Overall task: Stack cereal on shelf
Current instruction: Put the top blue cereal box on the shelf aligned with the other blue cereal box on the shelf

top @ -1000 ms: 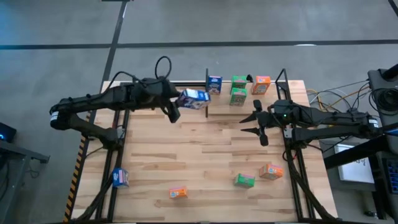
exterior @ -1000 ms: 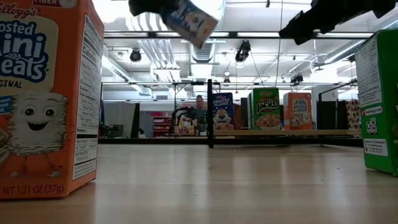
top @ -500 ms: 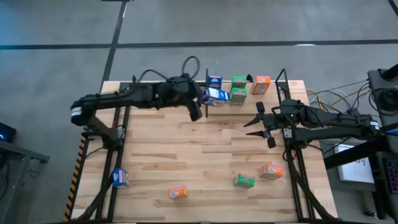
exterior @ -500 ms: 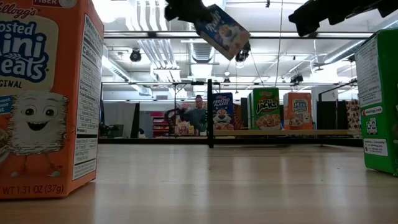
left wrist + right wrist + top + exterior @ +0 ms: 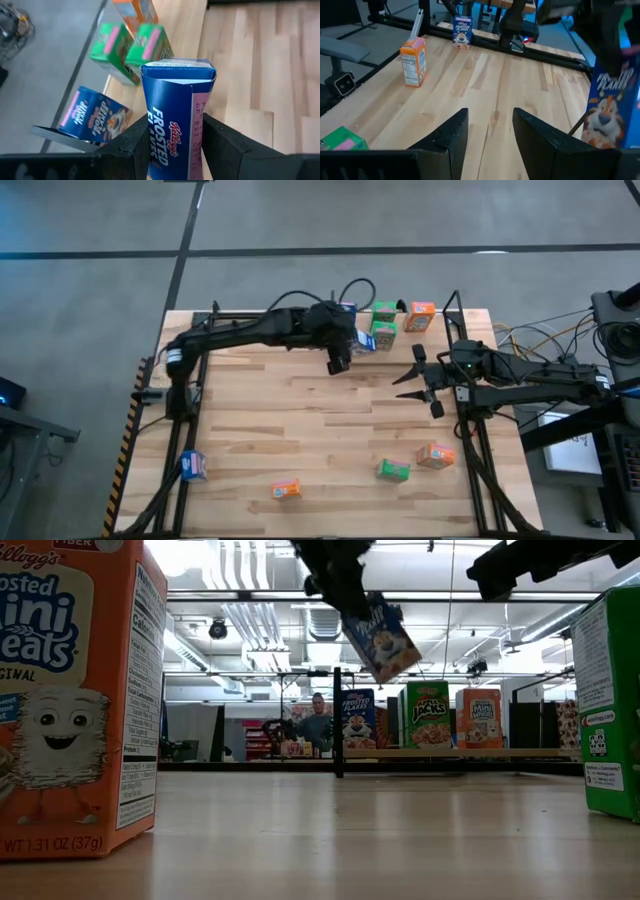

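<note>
The left end effector [image 5: 172,145] grips a blue cereal box [image 5: 174,107], tilted in the air just above the shelf [image 5: 440,752] with its standing boxes. The right end effector [image 5: 490,132] hovers over the surface [image 5: 330,430], fingers apart and empty.

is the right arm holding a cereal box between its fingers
No: in the right wrist view the right gripper stands open with only bare table between its fingers.

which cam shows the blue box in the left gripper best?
Left wrist view: the blue box fills the frame between the left gripper fingers. Low view shows it tilted, up in the air. High view has it mostly hidden under the arm. Right wrist view catches one face.
</note>
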`<state>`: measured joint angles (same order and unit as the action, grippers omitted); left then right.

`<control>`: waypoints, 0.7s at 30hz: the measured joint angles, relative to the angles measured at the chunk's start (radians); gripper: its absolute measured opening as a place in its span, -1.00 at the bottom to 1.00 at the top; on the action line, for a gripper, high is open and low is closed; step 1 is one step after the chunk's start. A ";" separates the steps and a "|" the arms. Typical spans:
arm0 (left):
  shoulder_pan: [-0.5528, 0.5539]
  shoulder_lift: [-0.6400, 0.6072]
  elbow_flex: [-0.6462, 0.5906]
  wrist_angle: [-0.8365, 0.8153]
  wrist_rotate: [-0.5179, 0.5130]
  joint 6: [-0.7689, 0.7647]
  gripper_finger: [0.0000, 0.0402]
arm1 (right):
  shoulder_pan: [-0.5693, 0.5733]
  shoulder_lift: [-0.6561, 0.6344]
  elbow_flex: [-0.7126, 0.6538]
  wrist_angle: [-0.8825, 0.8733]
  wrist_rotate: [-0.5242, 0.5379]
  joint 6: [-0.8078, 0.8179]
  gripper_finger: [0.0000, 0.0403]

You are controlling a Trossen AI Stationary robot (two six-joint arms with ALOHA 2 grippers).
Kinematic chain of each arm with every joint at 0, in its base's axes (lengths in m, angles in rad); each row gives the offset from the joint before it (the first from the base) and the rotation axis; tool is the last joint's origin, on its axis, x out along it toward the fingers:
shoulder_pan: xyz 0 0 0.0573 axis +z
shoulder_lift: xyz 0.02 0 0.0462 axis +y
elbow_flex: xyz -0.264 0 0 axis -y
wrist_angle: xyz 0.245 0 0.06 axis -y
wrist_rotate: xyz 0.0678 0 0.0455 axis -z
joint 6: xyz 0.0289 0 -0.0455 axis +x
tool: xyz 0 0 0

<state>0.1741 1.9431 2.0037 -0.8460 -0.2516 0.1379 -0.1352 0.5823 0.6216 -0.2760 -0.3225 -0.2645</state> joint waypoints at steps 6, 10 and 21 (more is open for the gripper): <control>0.013 0.150 0.170 -0.147 -0.002 0.011 -0.32 | 0.000 0.000 0.000 -0.005 0.000 -0.001 -0.28; 0.026 0.253 0.284 -0.241 -0.019 0.029 -0.32 | 0.000 0.000 0.000 -0.004 0.000 -0.001 -0.28; 0.070 0.340 0.316 -0.243 -0.031 0.063 -0.32 | 0.000 0.002 0.000 -0.005 0.000 -0.009 -0.28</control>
<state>0.2443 2.2835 2.3199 -1.0888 -0.2821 0.2008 -0.1352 0.5838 0.6216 -0.2808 -0.3222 -0.2733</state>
